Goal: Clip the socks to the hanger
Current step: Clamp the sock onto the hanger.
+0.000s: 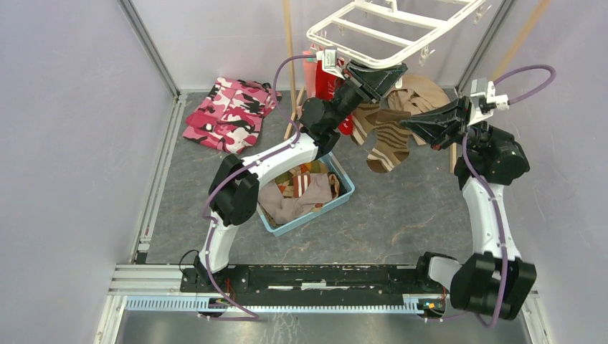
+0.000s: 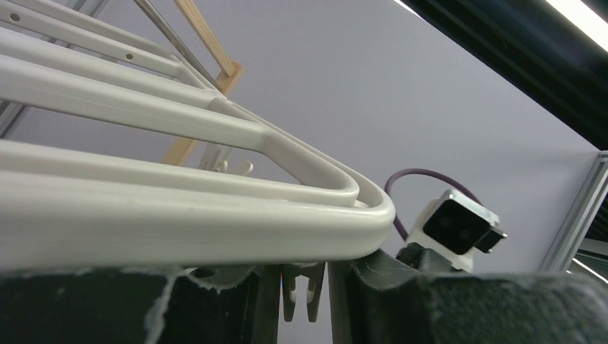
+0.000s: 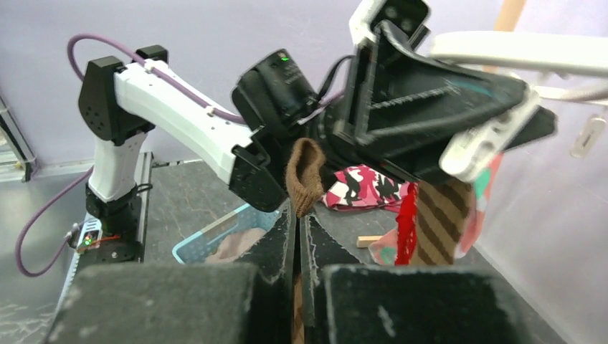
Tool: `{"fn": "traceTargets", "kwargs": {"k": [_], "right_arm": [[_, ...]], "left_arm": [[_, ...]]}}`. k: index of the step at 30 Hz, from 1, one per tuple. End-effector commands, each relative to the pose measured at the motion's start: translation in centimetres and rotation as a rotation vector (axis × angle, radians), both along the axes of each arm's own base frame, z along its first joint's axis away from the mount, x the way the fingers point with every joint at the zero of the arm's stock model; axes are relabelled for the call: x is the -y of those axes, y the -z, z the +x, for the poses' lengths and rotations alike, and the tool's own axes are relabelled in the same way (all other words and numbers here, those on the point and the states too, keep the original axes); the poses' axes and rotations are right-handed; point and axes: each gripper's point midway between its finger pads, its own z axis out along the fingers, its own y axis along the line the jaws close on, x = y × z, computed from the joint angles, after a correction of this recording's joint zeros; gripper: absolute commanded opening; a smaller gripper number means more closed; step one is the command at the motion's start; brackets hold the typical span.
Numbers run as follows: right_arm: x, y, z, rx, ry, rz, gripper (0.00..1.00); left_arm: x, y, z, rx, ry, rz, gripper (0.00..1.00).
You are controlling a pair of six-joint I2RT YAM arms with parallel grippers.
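Observation:
The white hanger (image 1: pixel 387 32) hangs at the back, its rim (image 2: pixel 179 229) filling the left wrist view. My left gripper (image 1: pixel 391 72) is raised to the hanger's near corner, its fingers closed against a small white clip peg (image 2: pixel 302 287) under the rim. My right gripper (image 3: pixel 297 215) is shut on a brown sock (image 3: pixel 305 175) whose cuff sticks up past the fingertips, just below that corner. The brown sock with cream stripes (image 1: pixel 391 140) dangles from the right gripper (image 1: pixel 406 123). Red, striped and salmon socks (image 3: pixel 437 215) hang from the hanger behind.
A light blue basket (image 1: pixel 344 193) holding more socks (image 1: pixel 305 183) sits on the floor between the arms. A pink camouflage garment (image 1: pixel 229 115) lies at the back left, a tan cloth (image 1: pixel 423 93) at the back right. Thin wooden poles (image 1: pixel 290 50) stand by the hanger.

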Motion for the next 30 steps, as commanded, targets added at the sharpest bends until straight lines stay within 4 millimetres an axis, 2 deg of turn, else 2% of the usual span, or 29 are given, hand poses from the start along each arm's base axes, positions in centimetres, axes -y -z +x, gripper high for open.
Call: {"fn": "traceTargets", "kwargs": {"k": [1, 5, 8, 14, 19, 23, 30], "right_arm": [[-0.4, 0.1, 0.2, 0.073, 0.044, -0.101, 0.01], [-0.9, 0.1, 2.4, 0.072, 0.089, -0.174, 0.0], [-1.0, -0.4, 3.9, 0.016, 0.088, -0.102, 0.0], [0.3, 1.0, 6.7, -0.064, 0.154, -0.04, 0.0], [0.7, -0.1, 6.7, -0.062, 0.12, 0.065, 0.0], [0.6, -1.2, 5.5, -0.03, 0.042, 0.127, 0.0], [0.8, -1.3, 4.7, -0.015, 0.023, 0.14, 0.0]], "left_arm": [[-2.3, -3.8, -1.3, 0.045, 0.026, -0.091, 0.02], [-2.3, -3.6, -1.3, 0.042, 0.031, -0.093, 0.02], [-2.3, -3.5, -1.3, 0.039, 0.036, -0.096, 0.02], [-2.6, -3.9, -1.6, 0.046, 0.032, -0.099, 0.02], [-2.5, -3.7, -1.5, 0.043, 0.034, -0.095, 0.02], [-2.6, -3.7, -1.5, 0.043, 0.032, -0.096, 0.02], [-2.6, -3.8, -1.4, 0.047, 0.032, -0.097, 0.02]]}}
